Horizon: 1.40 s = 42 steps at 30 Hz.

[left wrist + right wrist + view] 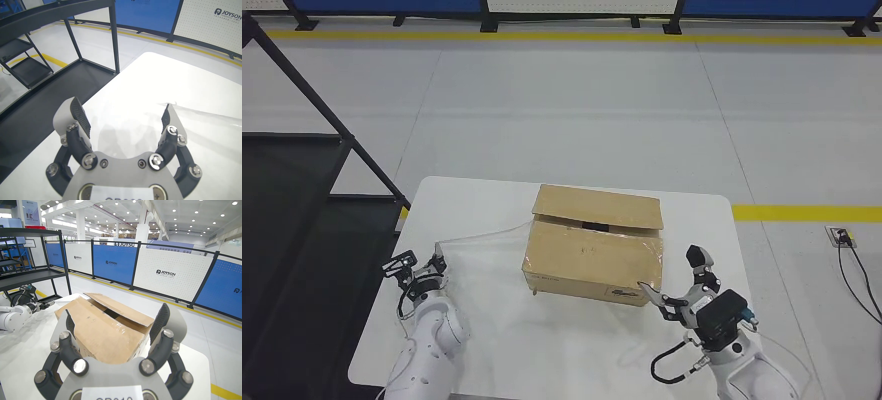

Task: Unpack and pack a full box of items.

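Observation:
A brown cardboard box sits in the middle of the white table, its top flaps folded down with a dark gap between them. My right gripper is open just off the box's near right corner; in the right wrist view its fingers straddle that corner of the box. My left gripper stands open over bare table near the left edge, well clear of the box, with nothing between its pads. Farther off in the right wrist view, the left gripper appears too.
A black metal shelf rack stands against the table's left edge, its frame close to my left gripper. A thin clear strip runs from the left gripper towards the box. Bare table lies in front of the box.

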Available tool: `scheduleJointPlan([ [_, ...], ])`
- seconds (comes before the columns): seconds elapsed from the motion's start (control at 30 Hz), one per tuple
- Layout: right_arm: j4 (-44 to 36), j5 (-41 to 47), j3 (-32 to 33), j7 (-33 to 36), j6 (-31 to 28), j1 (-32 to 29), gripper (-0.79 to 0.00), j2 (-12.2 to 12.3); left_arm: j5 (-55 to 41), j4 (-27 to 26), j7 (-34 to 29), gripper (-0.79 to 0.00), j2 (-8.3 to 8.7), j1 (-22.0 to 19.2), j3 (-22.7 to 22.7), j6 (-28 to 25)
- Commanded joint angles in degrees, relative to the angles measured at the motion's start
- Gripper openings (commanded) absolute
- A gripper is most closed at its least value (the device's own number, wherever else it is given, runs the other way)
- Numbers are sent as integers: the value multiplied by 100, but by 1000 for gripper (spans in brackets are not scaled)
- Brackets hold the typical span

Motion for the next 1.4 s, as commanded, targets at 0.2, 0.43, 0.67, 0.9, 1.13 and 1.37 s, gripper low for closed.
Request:
scheduleJointPlan([
  [0.2, -23, -29, 6, -31, -10, -47, 0, 12, -42, -78, -67, 0, -4, 173, -83, 8],
  [0.43, -34, -45, 1, -15, -47, -42, 0, 22, -156, -366, -52, 0, -2, 354, -224, 27],
  [0.67, -23, -48, -16, -9, -88, -10, 0, 30, -213, -1319, 186, 0, -2, 741, -354, -25],
  [0.9, -77, 234, 40, 480, -181, 124, 0, 39, -86, -2924, -74, 0, 83, 1391, -589, -828],
  [1.13, 117, 1247, 391, 1575, -794, 572, 0, 93, 285, -4292, -926, 0, 278, 2091, -965, -2752],
  [1.37, 117, 1247, 391, 1575, -794, 572, 0, 93, 442, -4882, -1088, 0, 392, 2514, -1270, -3896],
])
